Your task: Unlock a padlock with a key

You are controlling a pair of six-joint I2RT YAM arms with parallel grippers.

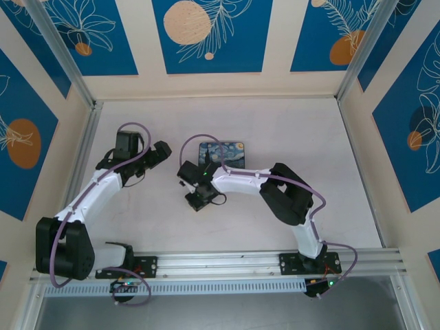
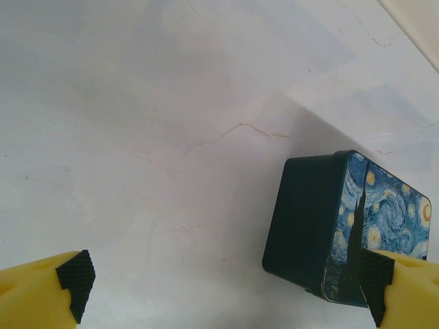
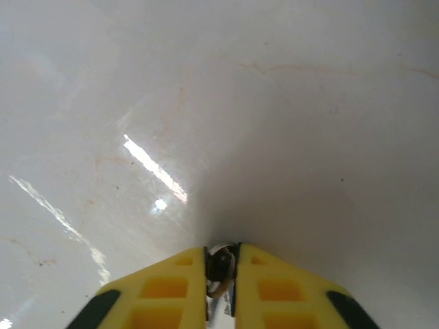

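Squeezing the key [image 3: 219, 266] tight, the right claw [image 3: 221, 253] hangs over the table [image 3: 288, 103]. The left claw [image 2: 225, 284] is wide apart beside the blue box.

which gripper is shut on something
The right gripper: it pinches a small metal piece, apparently the key. The left gripper is wide open and holds nothing, with the blue box near one finger.

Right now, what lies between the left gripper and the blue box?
Bare table, seen in the left wrist view, stretching from the left gripper to the box.
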